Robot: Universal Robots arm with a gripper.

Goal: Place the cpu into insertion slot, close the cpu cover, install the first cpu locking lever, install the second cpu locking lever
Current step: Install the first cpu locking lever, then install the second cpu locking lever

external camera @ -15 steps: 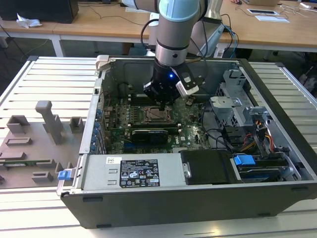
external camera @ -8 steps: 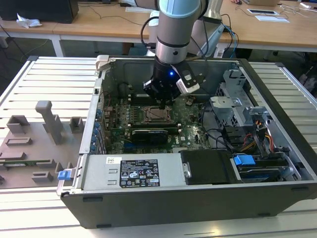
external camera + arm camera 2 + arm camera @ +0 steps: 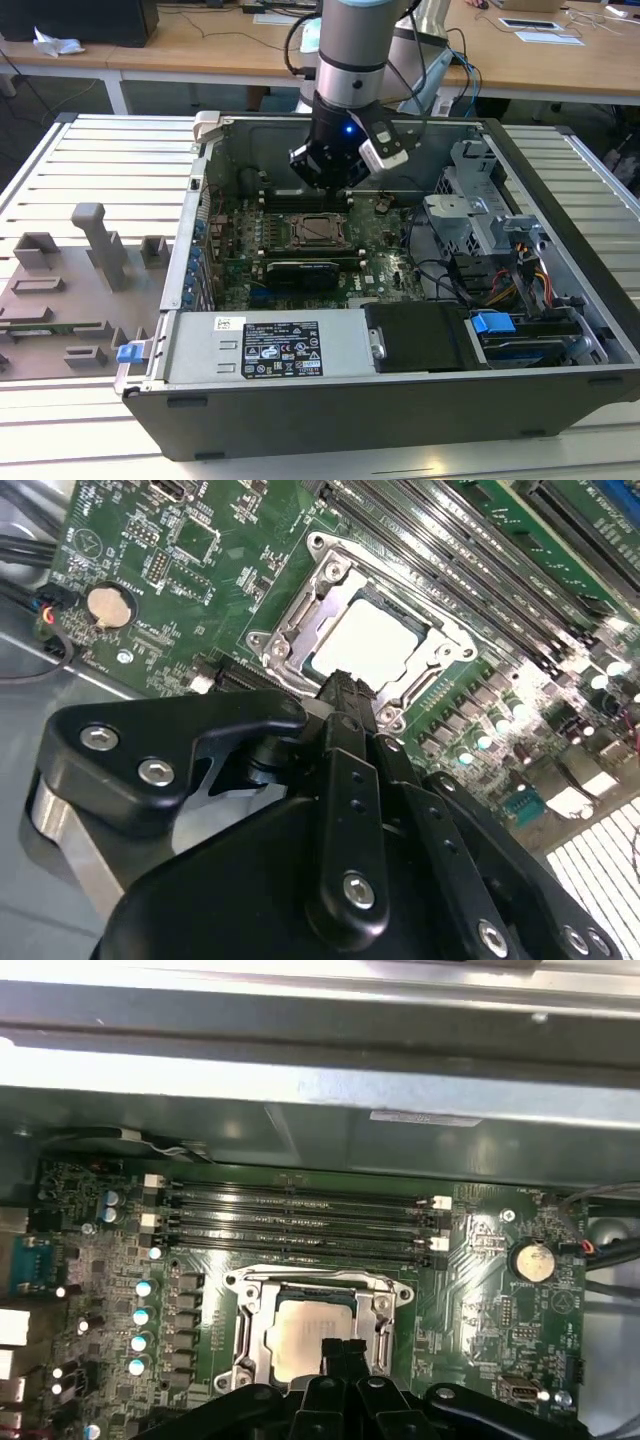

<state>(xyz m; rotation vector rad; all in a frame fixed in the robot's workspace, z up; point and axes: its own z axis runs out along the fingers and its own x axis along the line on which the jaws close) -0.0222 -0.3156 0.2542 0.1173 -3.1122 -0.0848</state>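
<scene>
The black gripper (image 3: 345, 685) fills the foreground in the second wrist view, its fingers pressed together into a single narrow tip with nothing pinched between them, and that tip hangs just over the near edge of the socket. Below it lies the open computer case (image 3: 560, 270) on the slatted table (image 3: 90, 160), and on the case floor the green motherboard (image 3: 480, 1290) with its long black memory slots (image 3: 300, 1222) running beside the socket. The insertion slot (image 3: 245, 1335) already holds the cpu (image 3: 300, 1335), whose pale metal top shows through the window of the cpu cover (image 3: 300, 615), which appears to lie down flat around the chip. I cannot tell from these views whether either locking lever is latched. The risks, as I judge them: if the closed tip comes down on the chip's top rather than on a lever or the frame, it could press the cpu unevenly onto the socket contacts; if the cover is not fully seated, forcing a lever could bend it; and a sideways slip off the thin metal could scrape the small components crowding the board beside the socket.
</scene>
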